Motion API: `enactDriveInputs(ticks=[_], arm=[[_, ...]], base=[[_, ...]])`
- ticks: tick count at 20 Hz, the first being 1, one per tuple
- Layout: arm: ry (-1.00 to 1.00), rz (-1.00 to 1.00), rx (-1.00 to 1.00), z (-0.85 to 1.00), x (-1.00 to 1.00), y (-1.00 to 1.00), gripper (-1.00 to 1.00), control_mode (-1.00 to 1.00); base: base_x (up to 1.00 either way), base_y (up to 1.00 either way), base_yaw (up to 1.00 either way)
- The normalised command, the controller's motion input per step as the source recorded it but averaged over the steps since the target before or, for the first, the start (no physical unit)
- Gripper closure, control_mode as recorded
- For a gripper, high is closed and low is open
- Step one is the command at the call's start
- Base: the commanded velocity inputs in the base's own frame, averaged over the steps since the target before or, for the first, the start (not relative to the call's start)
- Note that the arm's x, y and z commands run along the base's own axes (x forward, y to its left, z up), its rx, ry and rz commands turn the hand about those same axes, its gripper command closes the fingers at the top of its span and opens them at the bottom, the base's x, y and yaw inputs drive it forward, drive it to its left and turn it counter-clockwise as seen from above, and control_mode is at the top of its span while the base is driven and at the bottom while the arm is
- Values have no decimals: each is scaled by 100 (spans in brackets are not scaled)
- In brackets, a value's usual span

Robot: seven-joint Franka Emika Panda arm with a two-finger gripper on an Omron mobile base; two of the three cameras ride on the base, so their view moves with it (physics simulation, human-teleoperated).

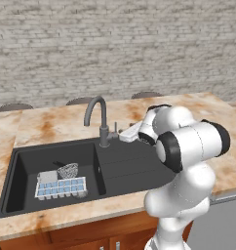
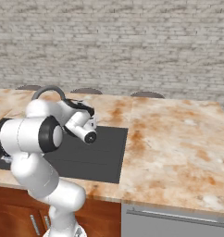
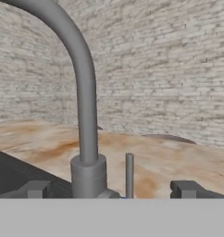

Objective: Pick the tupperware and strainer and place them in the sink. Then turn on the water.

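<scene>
In the near left of the black sink [image 1: 22, 168], we see an ice cube tray lying over other things in the basin, its grid of pale blue squares facing up. The strainer [image 1: 68, 170] rests just behind it, touching or nearly touching its far edge, with its thin dark handle pointing left and away. Both sit inside the basin, left of the flat black side section.

Farther back, the grey faucet [image 1: 99, 119] rises from the sink's far edge and arches over toward the left. No blue stream falls from its spout. A thin upright lever [image 3: 129, 175] stands just right of the faucet's base.

The white arm reaches in from the right, and its gripper [image 1: 124, 135] hovers just right of that lever, above the far edge of the side section. In the hand view, we see the two dark fingertips [image 3: 36, 189] spread wide apart, one on each side of the faucet base and lever, holding nothing.

Beyond the sink, the marbled orange counter [image 2: 178, 139] runs left to right, and a pale brick wall [image 1: 118, 44] closes the scene behind it.
</scene>
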Motion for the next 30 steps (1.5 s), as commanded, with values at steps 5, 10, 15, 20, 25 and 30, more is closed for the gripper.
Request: enactDriveInputs(ticks=[5, 10, 15, 20, 25, 30], arm=[[0, 0, 0, -20, 32, 16, -100, -100], [0, -2, 0, -16, 37, 6, -100, -100], [0, -6, 0, -40, 21, 2, -100, -100], [0, -4, 0, -25, 27, 6, -100, -100], [0, -4, 0, -13, 39, 12, -100, -100], [0, -4, 0, -16, 43, 0, -100, -100]], base=[[0, 0, 0], [0, 0, 0], [0, 0, 0], [0, 0, 0], [0, 0, 0], [0, 0, 0]])
